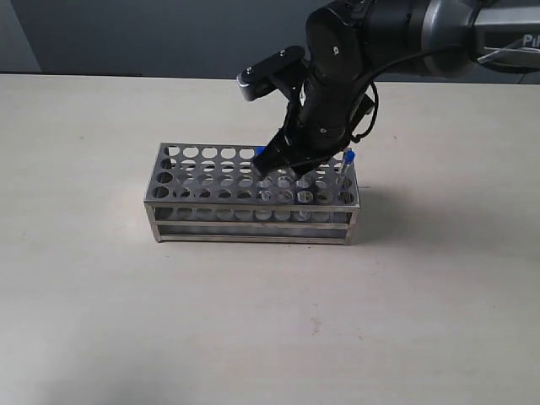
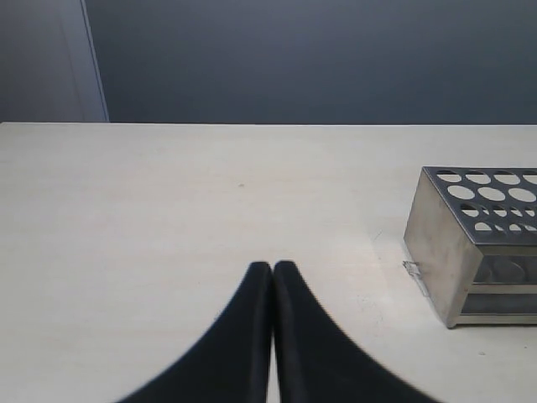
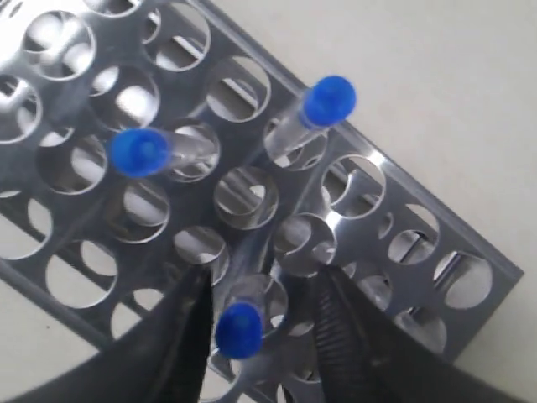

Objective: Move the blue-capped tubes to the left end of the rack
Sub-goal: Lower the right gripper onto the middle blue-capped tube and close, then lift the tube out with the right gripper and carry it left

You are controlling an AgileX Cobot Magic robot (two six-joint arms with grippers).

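The right jaws are spread and hang low over the right half of the rack (image 1: 253, 229), one finger (image 3: 186, 336) on each side of a blue-capped tube (image 3: 239, 329). This tube stands in a hole of the top plate and leans a little. A small gap shows between its cap and the finger (image 3: 340, 336) on the other side, so the jaws are around it but not pinching it. Two more blue-capped tubes (image 3: 140, 152) (image 3: 329, 99) stand in other holes of the rack (image 3: 394, 201) just beyond the jaws, both tilted, the second one in a hole at the plate's edge. From the outside camera one blue cap (image 1: 348, 156) shows near the right end of the rack and another (image 1: 260, 152) just left of the black arm. The rack stands on the pale counter (image 1: 253, 329), its long side toward the camera. The left jaws are pressed together, their tips (image 2: 273, 270) touching, and they hold nothing. They hover over bare counter (image 2: 168, 210), well apart from the rack (image 2: 436, 243), facing one short end of it.
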